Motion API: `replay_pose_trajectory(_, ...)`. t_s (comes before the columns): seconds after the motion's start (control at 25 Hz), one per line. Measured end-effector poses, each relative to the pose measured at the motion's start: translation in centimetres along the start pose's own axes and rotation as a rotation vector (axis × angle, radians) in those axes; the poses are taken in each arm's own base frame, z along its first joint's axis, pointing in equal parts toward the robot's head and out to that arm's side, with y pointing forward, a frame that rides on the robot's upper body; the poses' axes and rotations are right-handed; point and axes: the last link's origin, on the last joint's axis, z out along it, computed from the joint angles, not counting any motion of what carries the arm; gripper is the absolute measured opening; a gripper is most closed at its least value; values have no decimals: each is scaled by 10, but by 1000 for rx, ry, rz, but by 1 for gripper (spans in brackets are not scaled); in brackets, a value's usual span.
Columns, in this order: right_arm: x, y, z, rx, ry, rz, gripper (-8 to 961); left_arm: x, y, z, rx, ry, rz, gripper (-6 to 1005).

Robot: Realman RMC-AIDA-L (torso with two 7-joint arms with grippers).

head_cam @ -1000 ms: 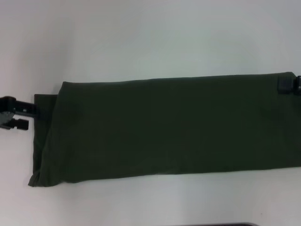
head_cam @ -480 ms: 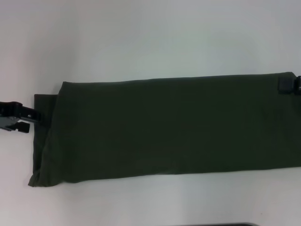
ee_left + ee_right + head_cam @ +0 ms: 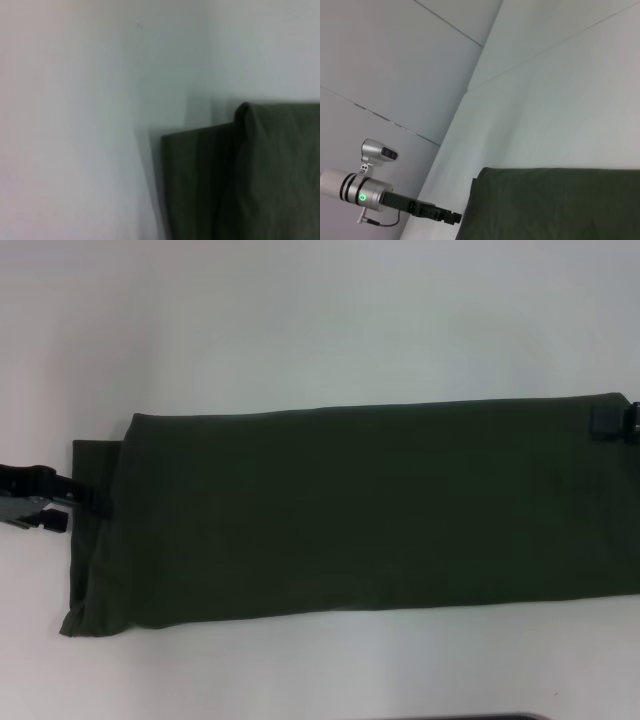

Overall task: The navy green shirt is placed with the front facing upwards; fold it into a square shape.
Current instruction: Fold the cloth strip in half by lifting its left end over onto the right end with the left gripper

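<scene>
Left gripper [image 3: 85,502] has nudged in onto the left end layer of the navy green shirt [image 3: 360,510]; jaws are open. Right gripper [image 3: 610,421] sits unmoved at the far right corner; whether it's open or closed, can't tell. Shirt lies on the white counter [image 3: 300,320] as a long band; crosswise fold looks next.
</scene>
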Motion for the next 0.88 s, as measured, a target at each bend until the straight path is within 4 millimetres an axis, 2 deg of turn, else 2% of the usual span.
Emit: replay_pose_trajectory(0.88,1,0,1,-4,1,12,833,-1,-2,4,13,-9,-23,793)
